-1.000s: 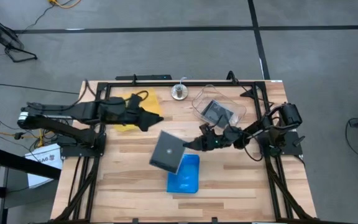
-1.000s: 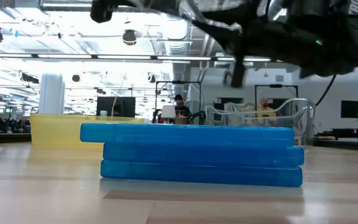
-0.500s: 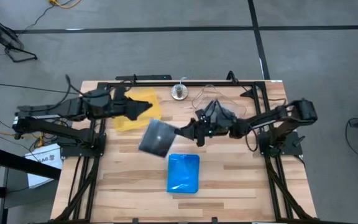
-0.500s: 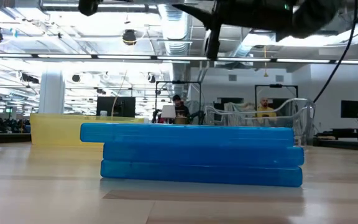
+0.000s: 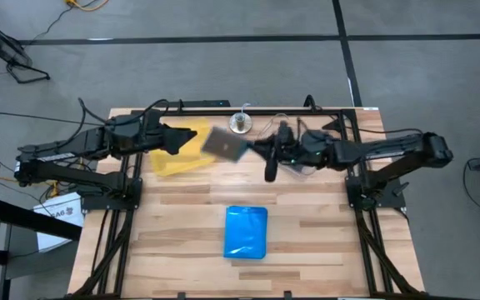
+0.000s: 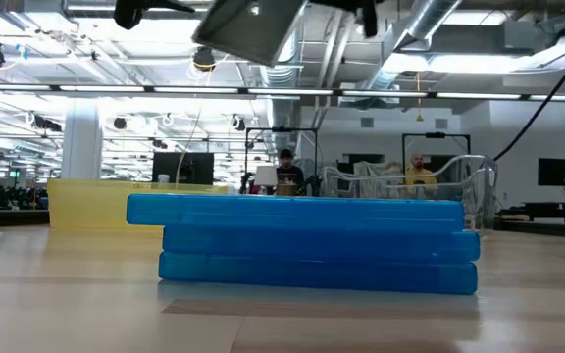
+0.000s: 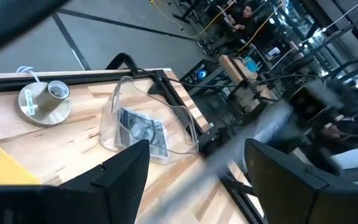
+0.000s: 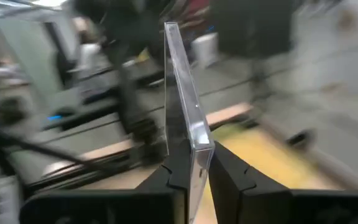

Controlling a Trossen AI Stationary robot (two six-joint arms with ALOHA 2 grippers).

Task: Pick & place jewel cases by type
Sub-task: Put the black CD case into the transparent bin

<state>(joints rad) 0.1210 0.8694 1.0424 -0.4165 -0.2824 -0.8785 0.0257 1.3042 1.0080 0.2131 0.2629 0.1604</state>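
Note:
A stack of translucent blue jewel cases point(image 5: 247, 232) lies flat on the table's middle and fills the low view point(image 6: 312, 245). My right gripper point(image 5: 252, 150) reaches in from the right and is shut on a clear jewel case with a black inside point(image 5: 226, 146), high over the far middle of the table. The case shows at the top of the low view point(image 6: 248, 29). My left gripper point(image 5: 192, 140) is open and empty over the yellow tray point(image 5: 177, 158), just left of the held case. Another black-inside case point(image 7: 143, 130) lies in the clear tub point(image 7: 154, 118). My right gripper pinches the case's right-hand edge point(image 8: 191, 155) between its two fingers point(image 8: 229, 174). The fingers come level from the table's right side. The case is lifted clear of everything and sticks out toward the left beyond the fingertips, tilted.
A round metal fitting point(image 5: 240, 123) stands at the far edge, between the yellow tray and the clear tub point(image 5: 307, 133). A black frame rail point(image 5: 223, 107) runs along the far edge. Bare wood lies around the blue stack. People show in the room behind point(image 6: 284, 167).
My right gripper has carried the black-inside case from above the blue stack toward the table's far edge, staying shut on it, and has risen higher. My left gripper has drawn a little toward the far edge over the yellow tray.

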